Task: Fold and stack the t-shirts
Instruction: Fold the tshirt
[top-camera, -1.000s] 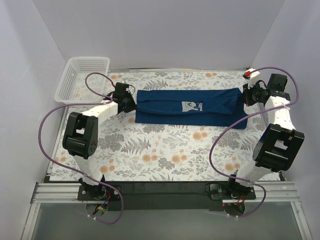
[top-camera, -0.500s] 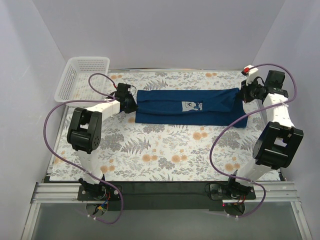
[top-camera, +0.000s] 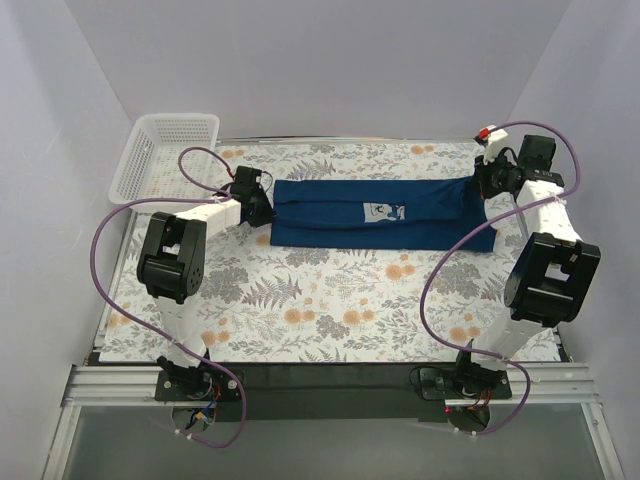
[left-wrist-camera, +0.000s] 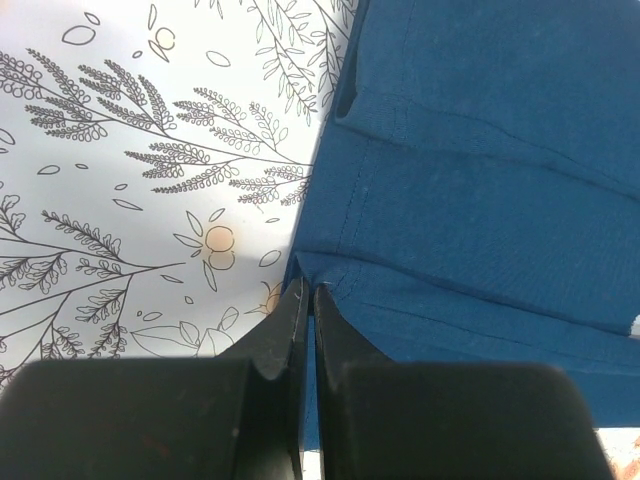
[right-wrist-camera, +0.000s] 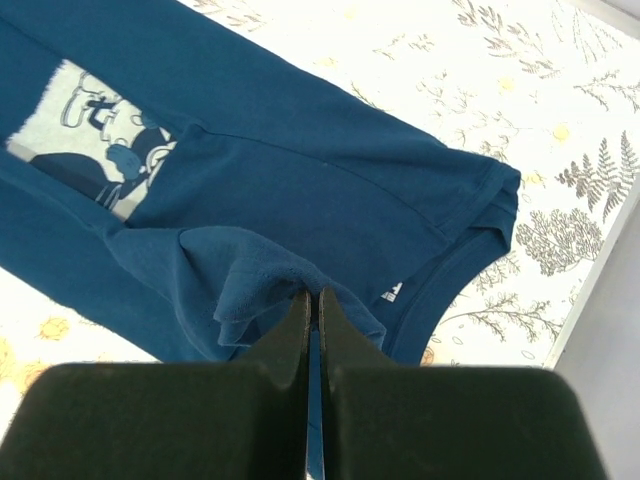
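navy t-shirt lies long axis left-right; left claw clamps its left end, right claw its right end.

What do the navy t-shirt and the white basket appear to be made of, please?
The t-shirt looks like soft, matte knit fabric, probably cotton: it bunches into folds and shows stitched hems. The basket looks like rigid white plastic, judging by its evenly moulded mesh walls.

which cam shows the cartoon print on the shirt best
Right wrist: the print is large enough to make out the drawing. Top external shows it as a tiny pale patch; left wrist misses it.
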